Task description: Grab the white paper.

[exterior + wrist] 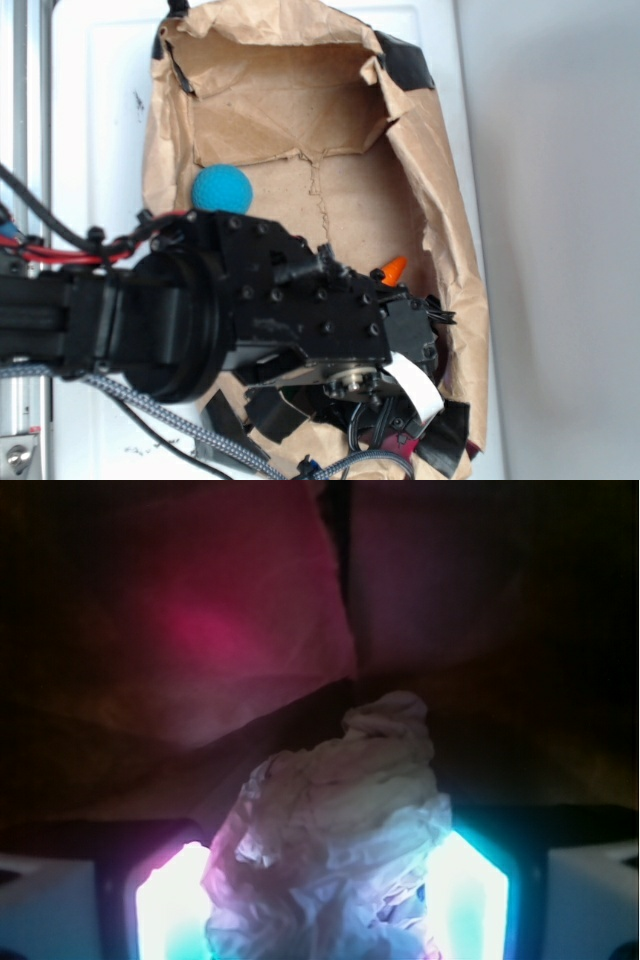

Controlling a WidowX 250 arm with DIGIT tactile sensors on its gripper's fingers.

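Inside the large creased brown paper bag (330, 190) with black tape at its rim, the black robot arm's gripper (325, 900) is seen reaching toward the bag's lower right corner. In the wrist view, the crumpled greyish-white wad of paper (340, 840) is shown between the two glowing finger pads (170, 905), with a pad against each flank of the wad; the gripper is judged to be clamped on the paper, though the contact itself is blurred by glare. In the exterior view the wad cannot be made out, being hidden beneath the arm. A round blue ball (221, 189) lies against the bag's left wall, well apart from the gripper, and the orange tip of a toy carrot (394, 267) shows just beside the arm's upper edge. A smooth white curved strip (415, 385) is visible under the wrist; it is not the task's object.

The step in hand is judged to be the grasp itself, late in the task. The next move is expected to call for a steady lift with the squeeze kept firm, since loose crumpled paper may compress and slip, and for clearance from the bag's walls and the carrot.
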